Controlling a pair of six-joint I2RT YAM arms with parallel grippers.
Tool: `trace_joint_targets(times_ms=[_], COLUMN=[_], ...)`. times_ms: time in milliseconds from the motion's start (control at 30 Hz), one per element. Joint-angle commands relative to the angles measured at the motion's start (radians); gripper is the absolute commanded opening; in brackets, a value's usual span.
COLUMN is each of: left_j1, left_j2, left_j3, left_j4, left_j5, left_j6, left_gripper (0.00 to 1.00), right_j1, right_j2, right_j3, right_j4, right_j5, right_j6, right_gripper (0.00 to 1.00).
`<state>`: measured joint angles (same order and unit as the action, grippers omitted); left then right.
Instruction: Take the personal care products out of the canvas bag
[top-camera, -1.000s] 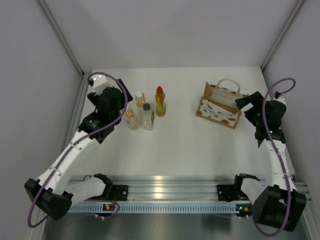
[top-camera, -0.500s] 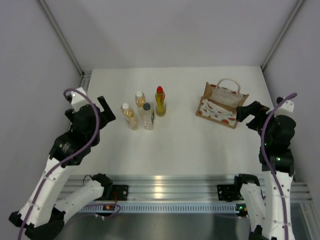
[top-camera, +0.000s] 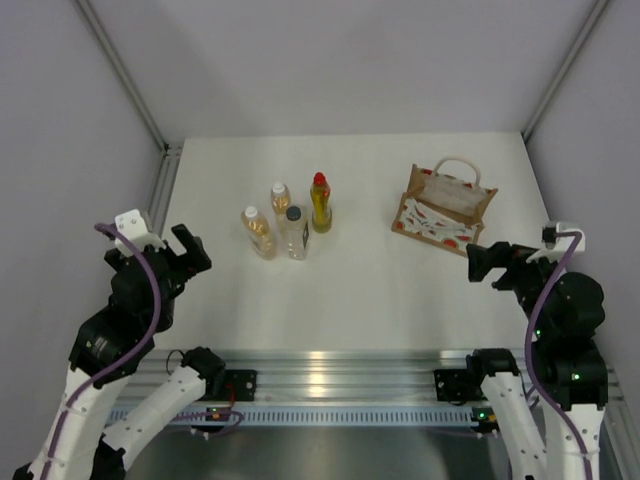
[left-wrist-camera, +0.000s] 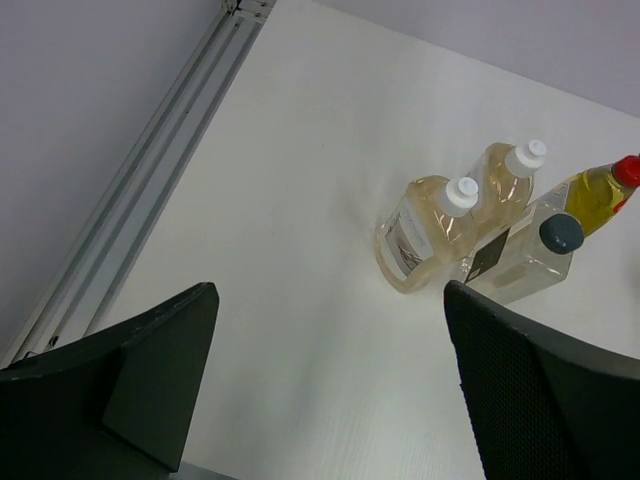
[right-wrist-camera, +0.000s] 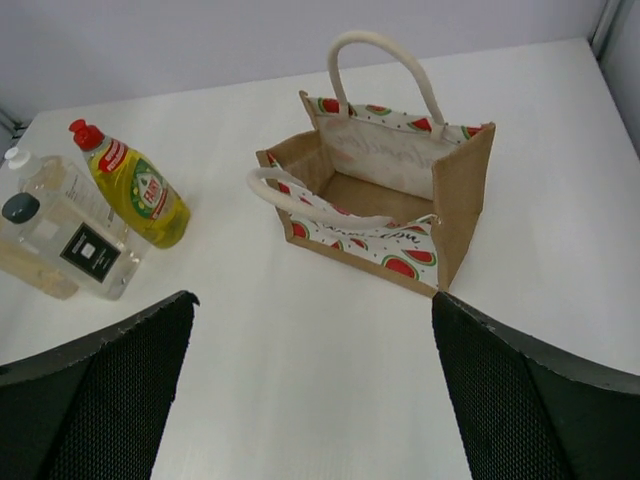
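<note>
amber white-capped bottles (top-camera: 258, 231): two, upright on the desk (top-camera: 380, 290), left of centre toward the far edge.
clear grey-capped bottle (top-camera: 294, 232): just beside them, same cluster.
yellow red-capped bottle (top-camera: 320, 203): on the cluster's right side, upright.
canvas bag (top-camera: 447, 210): upright, mouth open, toward the far-right corner. From the right wrist I see only bare floor inside.
left pincer (top-camera: 192, 248): spread wide, holding nothing, by the left edge.
right pincer (top-camera: 477, 263): spread wide, empty, by the right edge, short of the bag.
step: by my read the unloading is done, with four products out.
next: I'd grab nothing, just confirm the bag's hidden near corner is bare, then park both arms.
</note>
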<state>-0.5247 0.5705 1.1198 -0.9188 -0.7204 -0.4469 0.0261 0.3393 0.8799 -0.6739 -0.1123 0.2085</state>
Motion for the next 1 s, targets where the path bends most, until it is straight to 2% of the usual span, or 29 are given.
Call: trace_joint_targets(times_ms=[0, 167, 367, 500, 600, 700, 967], left_j1=[-0.001, 0.0, -0.004, -0.018, -0.032, -0.043, -0.055], left_j2=[-0.047, -0.099, -0.153, -0.132, -0.112, -0.107, -0.096], left_j3=[0.005, 0.02, -0.012, -0.012, -0.012, -0.015, -0.032], left_j4=[-0.038, -0.115, -0.107, -0.097, -0.092, -0.086, -0.061], left_j5=[0.029, 0.036, 0.026, 0.009, 0.016, -0.004, 0.007], left_j6=[0.031, 0.033, 0.076, 0.1, 0.109, 0.119, 0.126], left_gripper=[0.98, 0.98, 0.98, 0.98, 0.98, 0.98, 0.98], right_j1=[0.015, 0.017, 0.05, 0.158, 0.244, 0.291, 0.304], right_j2=[-0.011, 0.021, 0.07, 0.086, 0.084, 0.067, 0.035], right_j3=[0.068, 0.097, 0.102, 0.084, 0.07, 0.073, 0.067], right_j4=[-0.056, -0.075, -0.078, -0.079, -0.088, -0.105, -0.118], right_j5=[0.074, 0.085, 0.207, 0.379, 0.436, 0.467, 0.442], right_j6=[-0.054, -0.087, -0.116, -0.147, -0.185, -0.196, -0.179], right_gripper=[0.99, 1.0, 1.0, 1.0, 1.0, 0.99, 1.0])
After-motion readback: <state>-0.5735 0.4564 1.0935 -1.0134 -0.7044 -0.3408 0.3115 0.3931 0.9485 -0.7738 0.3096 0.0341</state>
